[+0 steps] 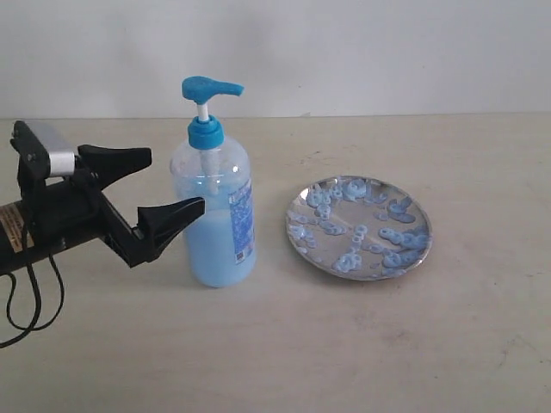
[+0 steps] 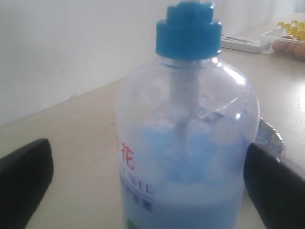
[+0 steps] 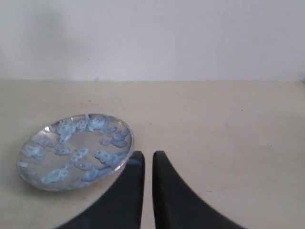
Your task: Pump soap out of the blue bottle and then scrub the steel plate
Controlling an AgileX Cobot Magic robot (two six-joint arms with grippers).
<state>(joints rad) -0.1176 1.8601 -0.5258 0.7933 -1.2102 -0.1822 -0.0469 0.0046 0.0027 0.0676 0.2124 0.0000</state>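
Observation:
The blue bottle (image 1: 215,206) stands upright on the table, its bright blue pump head (image 1: 209,89) raised and its lower half filled with pale blue soap (image 1: 219,249). My left gripper (image 1: 177,179) is open, with one black finger on either side of the bottle's body and apart from it. The left wrist view has the bottle (image 2: 186,143) close up between the fingers (image 2: 24,186). To the right lies the steel plate (image 1: 294,211), dotted with soap blobs (image 1: 396,237). My right gripper (image 3: 148,155) hangs near the plate (image 3: 88,140) rim, shut and empty, and is outside the exterior view.
A white wall runs along the back of the beige table. The left arm's black cables (image 1: 26,301) hang at the left edge. Beyond the bottle, the left wrist view has a white flat device (image 2: 243,43) and a tray of yellow items (image 2: 290,28).

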